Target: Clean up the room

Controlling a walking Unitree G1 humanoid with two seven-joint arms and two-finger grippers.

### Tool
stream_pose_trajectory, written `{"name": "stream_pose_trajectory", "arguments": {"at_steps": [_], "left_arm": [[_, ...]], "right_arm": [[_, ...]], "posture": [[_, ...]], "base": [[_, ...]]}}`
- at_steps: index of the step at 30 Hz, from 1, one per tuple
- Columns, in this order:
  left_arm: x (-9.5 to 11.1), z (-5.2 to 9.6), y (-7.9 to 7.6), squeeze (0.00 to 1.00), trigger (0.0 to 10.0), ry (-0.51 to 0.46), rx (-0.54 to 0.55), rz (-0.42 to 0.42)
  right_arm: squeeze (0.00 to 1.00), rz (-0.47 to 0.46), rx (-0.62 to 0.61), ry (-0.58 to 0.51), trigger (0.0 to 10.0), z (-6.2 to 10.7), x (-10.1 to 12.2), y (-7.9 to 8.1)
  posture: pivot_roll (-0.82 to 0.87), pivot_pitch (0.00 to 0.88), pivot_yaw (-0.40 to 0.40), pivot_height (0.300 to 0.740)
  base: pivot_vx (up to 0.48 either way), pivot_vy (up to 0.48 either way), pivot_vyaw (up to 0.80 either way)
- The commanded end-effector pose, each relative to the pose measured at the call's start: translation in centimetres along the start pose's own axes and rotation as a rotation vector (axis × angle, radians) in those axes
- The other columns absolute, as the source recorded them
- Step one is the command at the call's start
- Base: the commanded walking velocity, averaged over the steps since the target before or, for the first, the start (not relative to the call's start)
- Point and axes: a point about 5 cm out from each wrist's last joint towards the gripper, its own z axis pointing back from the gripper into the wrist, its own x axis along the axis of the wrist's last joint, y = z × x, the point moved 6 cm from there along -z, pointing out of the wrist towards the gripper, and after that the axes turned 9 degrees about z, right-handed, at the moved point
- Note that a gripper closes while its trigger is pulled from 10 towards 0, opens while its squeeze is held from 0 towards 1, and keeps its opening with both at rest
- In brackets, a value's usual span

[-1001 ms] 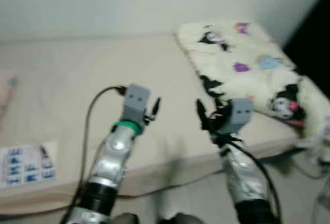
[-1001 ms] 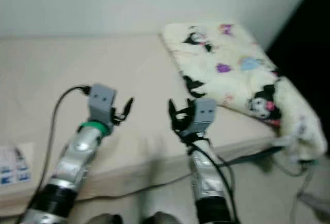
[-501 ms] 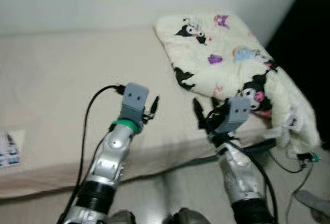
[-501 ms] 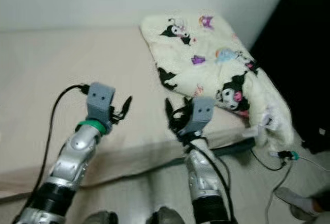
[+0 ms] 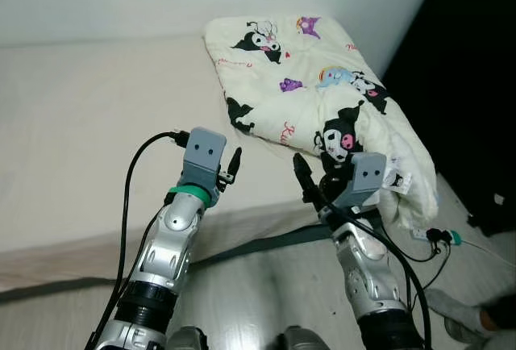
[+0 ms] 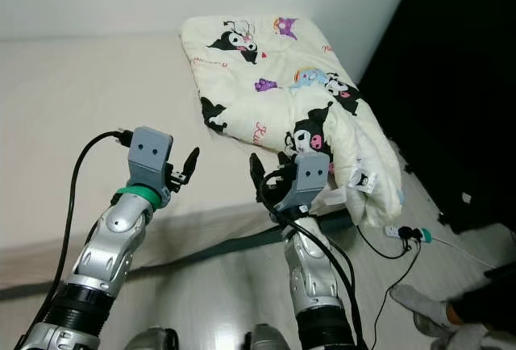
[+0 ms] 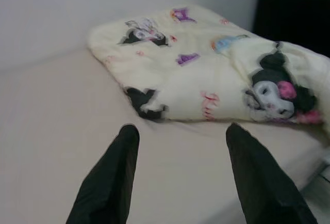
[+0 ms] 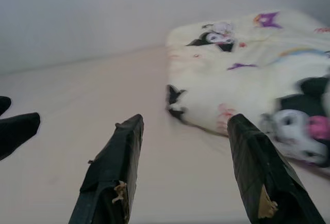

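A cream blanket [image 5: 306, 92] printed with cartoon characters lies folded on the right end of a beige mattress [image 5: 81, 124], and one corner hangs over the bed's edge. My left gripper [image 5: 231, 166] is raised over the mattress's front edge, left of the blanket, open and empty. The right gripper [image 5: 310, 174] hovers just before the blanket's hanging corner, also open with nothing in it. The left wrist view has the blanket [image 7: 206, 69] ahead of the open fingers [image 7: 124, 152]. In the right wrist view the blanket [image 8: 258, 74] lies beyond the open fingers [image 8: 247, 152].
A pale wall runs behind the bed. To the right stands a dark, black area [image 5: 476, 84]. Cables and a small plug [image 5: 439, 237] lie on the light floor [image 5: 266, 285] under the blanket's corner. Something grey [image 5: 451, 326], perhaps a sock or slipper, lies at the lower right.
The camera has swung right: the blanket now sits nearer the middle, and the printed sheet at the left has left the view. Both arms hold the same open pose.
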Motion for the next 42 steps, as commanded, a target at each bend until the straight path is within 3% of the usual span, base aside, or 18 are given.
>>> {"name": "stream_pose_trajectory", "arguments": {"at_steps": [1,30,42], "left_arm": [[-0.62,0.04,-0.34,0.00,10.0,0.021,-0.010,-0.004],[-0.63,-0.21,-0.45,0.00,10.0,0.023,-0.018,-0.001],[-0.30,-0.34,-0.50,0.00,10.0,0.010,-0.022,0.002]], "right_arm": [[0.00,0.001,-0.012,0.010,10.0,0.15,-0.28,-0.37],[0.00,0.003,-0.028,0.023,10.0,0.15,-0.60,-0.68],[0.00,0.004,-0.029,0.027,10.0,0.16,-0.74,-0.70]], "posture": [[-0.03,0.000,0.015,0.723],[-0.04,0.000,0.020,0.723],[-0.04,0.000,0.023,0.723]], "base": [[0.000,-0.315,0.00],[0.000,0.000,0.00],[0.330,0.000,0.00]]}}
